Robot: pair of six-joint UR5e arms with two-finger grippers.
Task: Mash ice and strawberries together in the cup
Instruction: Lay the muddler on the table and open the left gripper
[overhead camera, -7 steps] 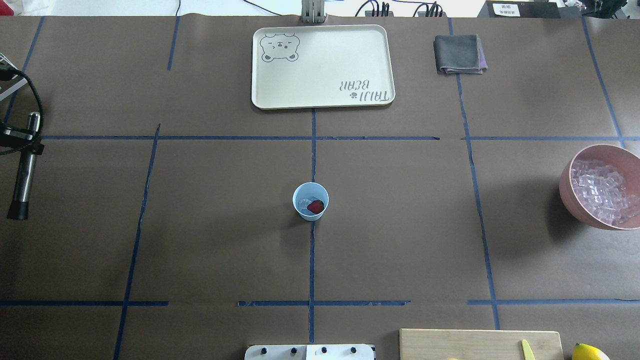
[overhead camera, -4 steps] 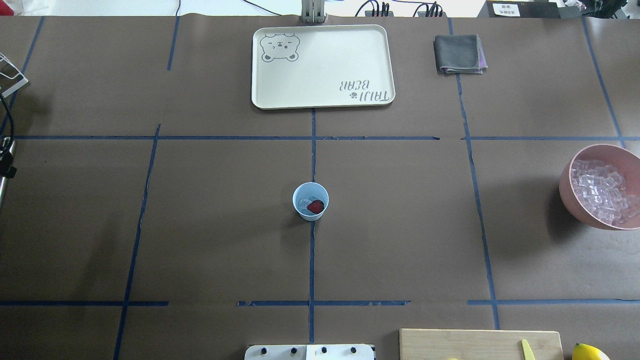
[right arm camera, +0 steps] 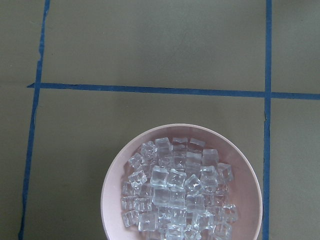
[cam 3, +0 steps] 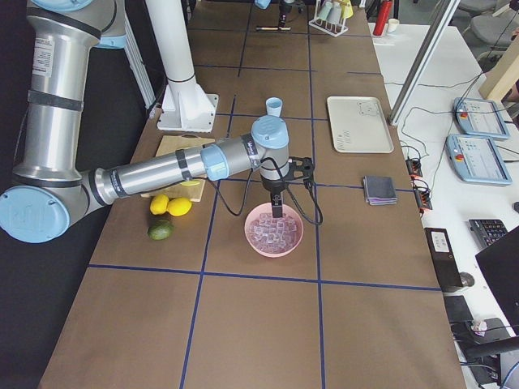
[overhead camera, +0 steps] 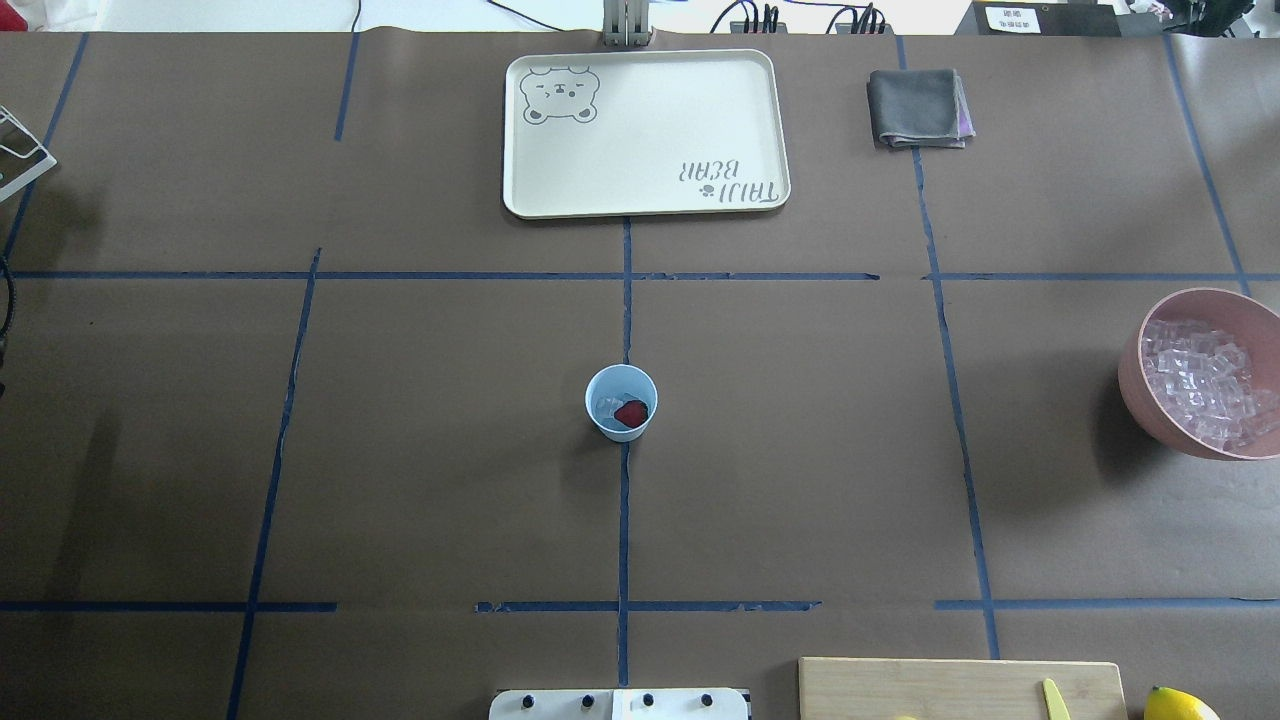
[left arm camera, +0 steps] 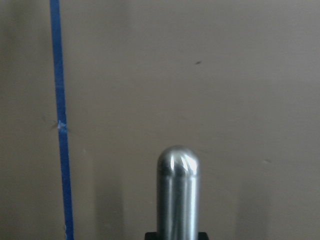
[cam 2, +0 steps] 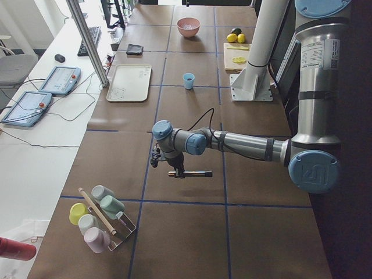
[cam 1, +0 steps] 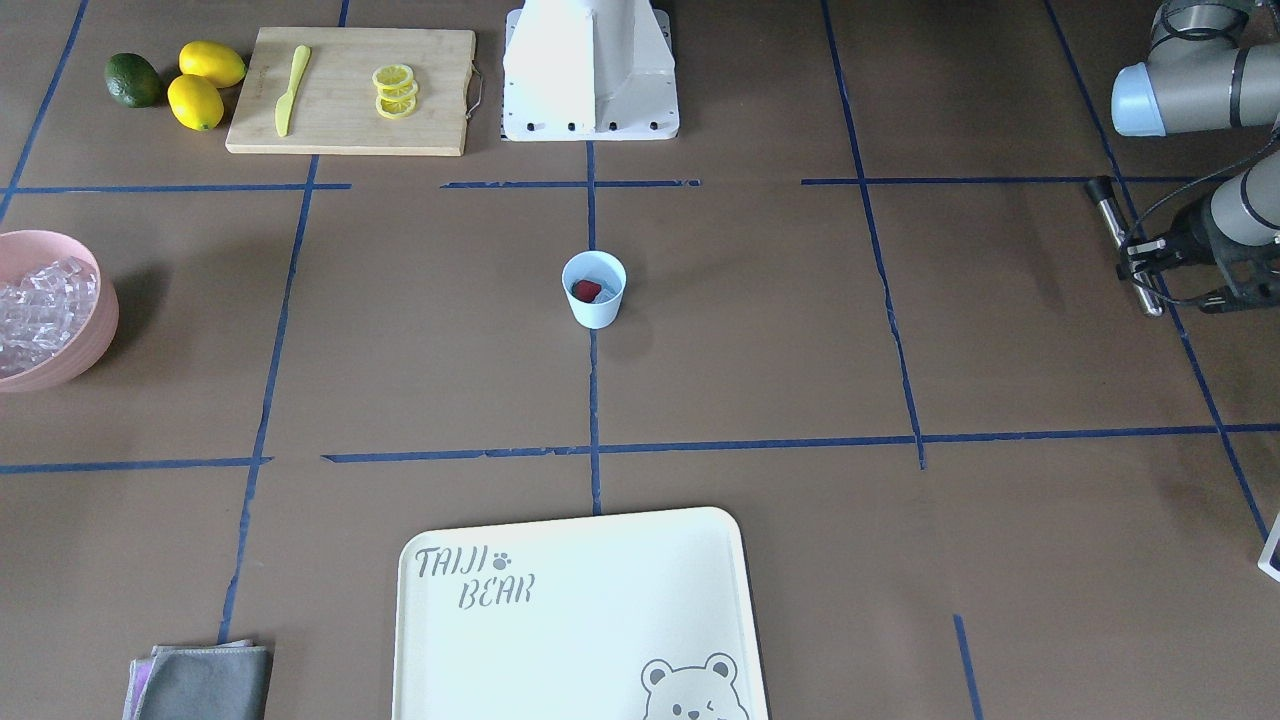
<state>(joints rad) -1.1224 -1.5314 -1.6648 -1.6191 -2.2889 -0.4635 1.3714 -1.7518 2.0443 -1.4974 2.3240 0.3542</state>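
The light-blue cup (overhead camera: 621, 402) stands at the table's middle, upright on a blue tape line. Inside it lie a red strawberry (overhead camera: 630, 412) and some clear ice (overhead camera: 606, 406). In the front-facing view the cup (cam 1: 594, 289) shows the berry too. My left gripper (cam 1: 1140, 264) hangs far off to the cup's side, shut on a steel muddler (cam 1: 1115, 215) that lies nearly level. In the left wrist view the muddler's rounded end (left arm camera: 178, 165) points over bare table. My right gripper (cam 3: 276, 207) hovers over the pink bowl; I cannot tell whether it is open or shut.
A pink bowl (overhead camera: 1135, 385) of ice cubes sits at the right edge, also below the right wrist camera (right arm camera: 182, 128). A cream tray (overhead camera: 650, 130) and a grey cloth (overhead camera: 918, 108) lie at the far side. A cutting board (cam 1: 350, 130) with lemon slices is near the base.
The left arm with the muddler has slid out past the left edge of the overhead view. The cup and its contents have not moved.
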